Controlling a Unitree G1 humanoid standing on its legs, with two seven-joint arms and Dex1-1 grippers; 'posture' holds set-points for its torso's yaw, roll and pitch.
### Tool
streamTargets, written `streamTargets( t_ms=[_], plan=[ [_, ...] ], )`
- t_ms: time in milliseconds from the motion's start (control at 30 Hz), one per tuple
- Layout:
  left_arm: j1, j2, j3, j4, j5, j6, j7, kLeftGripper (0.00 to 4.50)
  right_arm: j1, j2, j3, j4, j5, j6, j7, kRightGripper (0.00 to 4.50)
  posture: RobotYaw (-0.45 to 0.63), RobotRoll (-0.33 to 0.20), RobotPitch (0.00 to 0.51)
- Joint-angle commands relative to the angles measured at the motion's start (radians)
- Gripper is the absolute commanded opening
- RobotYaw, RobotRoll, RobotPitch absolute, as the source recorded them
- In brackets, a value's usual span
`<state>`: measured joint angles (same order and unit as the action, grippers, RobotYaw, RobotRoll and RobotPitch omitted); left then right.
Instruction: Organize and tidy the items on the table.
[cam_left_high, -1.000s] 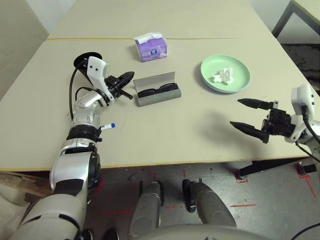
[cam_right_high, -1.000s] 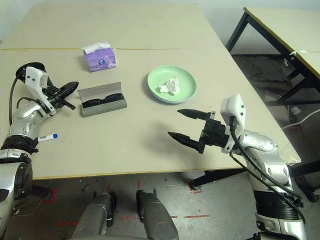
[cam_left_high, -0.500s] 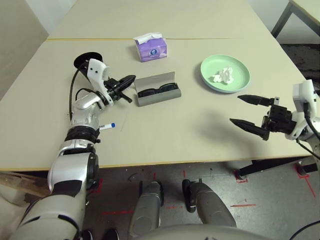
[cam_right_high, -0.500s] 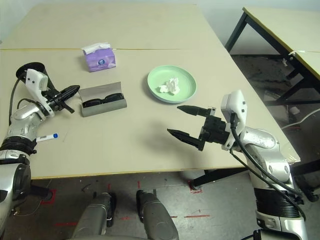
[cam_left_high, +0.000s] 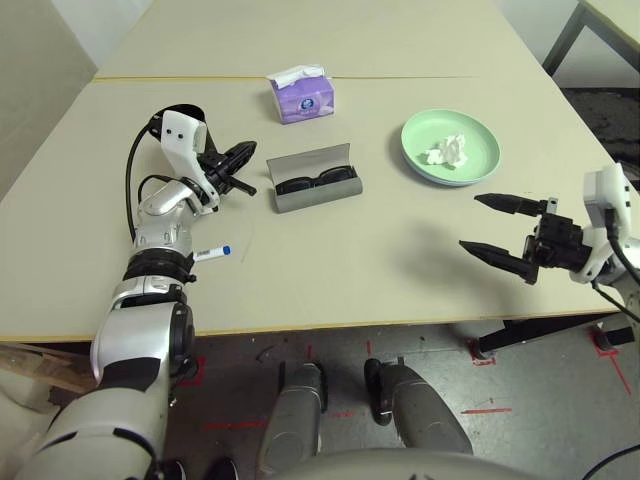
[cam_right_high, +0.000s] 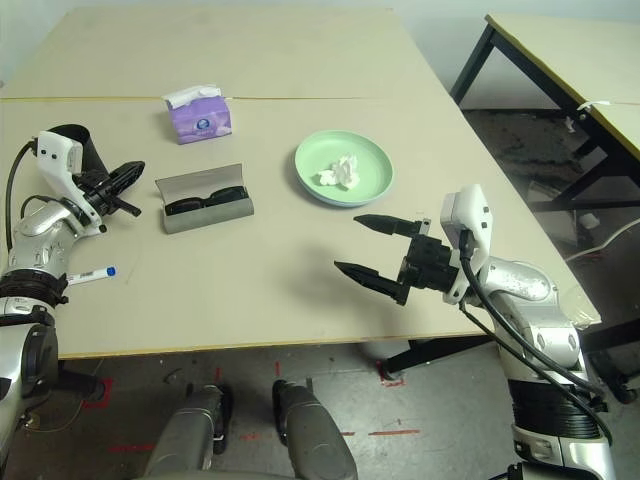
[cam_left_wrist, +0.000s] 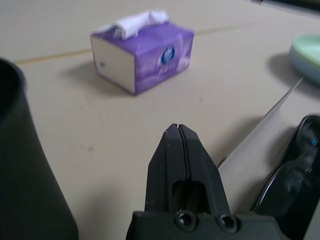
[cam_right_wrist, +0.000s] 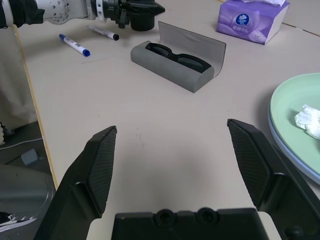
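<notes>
Hovering left of the glasses case (cam_left_high: 315, 178), the left gripper (cam_left_high: 237, 160) has its two black fingers pressed flat together with nothing between them, tips just short of the case's left end and pointing past it toward the tissue box. The case lies mid-table with its lid up and the black sunglasses (cam_left_high: 314, 183) inside. The black cup (cam_right_high: 78, 143) stands right behind the left wrist, partly hidden by the white wrist housing. Purple tissue box (cam_left_high: 300, 95) sits farther back, just on the near side of the yellowish seam (cam_left_high: 400, 77), a white tissue sticking out of its top. Green plate (cam_left_high: 451, 147) is to the right of the case, well apart from it, with a crumpled tissue (cam_left_high: 446, 151) in the middle; in the right wrist view a bluish rim shows under the green one, so it looks like two plates stacked. One white marker with a blue cap (cam_left_high: 210, 253) lies beside the left forearm near the table's front edge; a second marker with a black cap (cam_right_wrist: 104, 33) shows only in the right wrist view, next to the first. Right gripper (cam_left_high: 502, 236) hangs spread wide and empty over bare table (cam_left_high: 380, 260) at the near right corner, fingers aimed left toward the middle, well apart from the plate.
</notes>
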<state>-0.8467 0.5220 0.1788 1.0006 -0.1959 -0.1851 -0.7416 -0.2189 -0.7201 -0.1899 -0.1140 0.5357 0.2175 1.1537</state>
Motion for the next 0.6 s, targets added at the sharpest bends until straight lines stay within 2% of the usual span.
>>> streamTargets(
  t_ms=[33,400,600],
  plan=[
    [-0.012,0.004,-0.027,-0.004,0.040,0.032,0.020,0.03,0.000,-0.015,0.003,-0.021,0.005,0.006,0.004,4.50,-0.16,0.000,0.190],
    [-0.037,0.001,-0.059,0.038,0.091,0.029,0.034,0.03,0.003,-0.013,0.005,-0.033,0.003,0.010,-0.005,4.50,-0.17,0.000,0.190],
    [-0.039,-0.008,-0.067,0.050,0.090,0.023,-0.030,0.03,0.003,-0.016,0.002,-0.034,0.001,0.010,-0.007,4.50,-0.17,0.000,0.186]
  ],
)
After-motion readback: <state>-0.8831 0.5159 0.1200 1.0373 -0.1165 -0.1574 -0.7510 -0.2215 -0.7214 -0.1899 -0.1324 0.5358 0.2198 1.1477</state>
